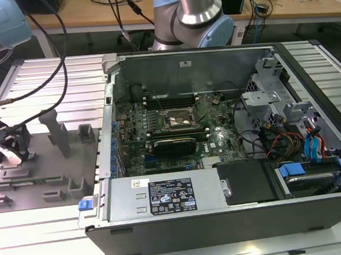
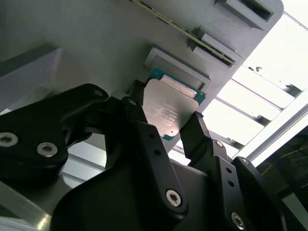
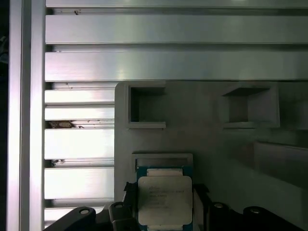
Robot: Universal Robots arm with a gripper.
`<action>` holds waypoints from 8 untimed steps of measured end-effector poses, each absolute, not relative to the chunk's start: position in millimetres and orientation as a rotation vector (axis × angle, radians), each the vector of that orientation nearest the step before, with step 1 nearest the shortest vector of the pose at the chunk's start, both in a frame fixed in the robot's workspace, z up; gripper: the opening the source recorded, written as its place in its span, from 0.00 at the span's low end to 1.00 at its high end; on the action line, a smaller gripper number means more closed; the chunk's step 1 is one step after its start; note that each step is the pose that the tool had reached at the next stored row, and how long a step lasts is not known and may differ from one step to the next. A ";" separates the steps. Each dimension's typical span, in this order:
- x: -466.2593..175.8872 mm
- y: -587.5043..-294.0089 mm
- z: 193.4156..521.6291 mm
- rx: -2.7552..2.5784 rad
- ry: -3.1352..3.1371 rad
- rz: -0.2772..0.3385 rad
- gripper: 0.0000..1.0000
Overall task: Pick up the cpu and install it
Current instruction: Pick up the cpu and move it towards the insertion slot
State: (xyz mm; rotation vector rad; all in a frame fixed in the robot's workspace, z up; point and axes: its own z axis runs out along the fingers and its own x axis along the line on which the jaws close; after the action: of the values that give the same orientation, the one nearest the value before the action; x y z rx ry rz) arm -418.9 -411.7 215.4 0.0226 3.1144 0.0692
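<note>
The cpu (image 2: 169,103) (image 3: 164,204) is a thin square chip with a shiny silver top and a teal-green rim. It sits between the black fingers (image 2: 144,130) of my gripper (image 2: 166,115) (image 3: 164,190), which press against its two opposite edges. It hangs just in front of a shallow square nest (image 3: 162,160) on the grey fixture plate (image 3: 207,144) (image 1: 42,152). In the exterior view my gripper (image 1: 10,149) is low over that plate at the exterior view's left. The dark socket (image 1: 179,120) with its metal frame lies on the motherboard inside the open computer case.
Upright grey blocks (image 1: 59,133) stand on the fixture plate close to my gripper. The case (image 1: 220,159) holds a power supply (image 1: 164,196), drive bays and loose cables (image 1: 278,142) at the exterior view's right. Ribbed aluminium table slats (image 3: 168,62) surround the plate.
</note>
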 end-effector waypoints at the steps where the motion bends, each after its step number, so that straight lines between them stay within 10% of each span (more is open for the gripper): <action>1: -418.9 -411.8 217.2 0.022 3.114 0.069 0.55; 8: -418.9 -411.4 229.1 0.023 3.114 0.069 0.55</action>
State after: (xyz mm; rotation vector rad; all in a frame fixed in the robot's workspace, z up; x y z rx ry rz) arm -418.9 -411.4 229.1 0.0226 3.1142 0.0693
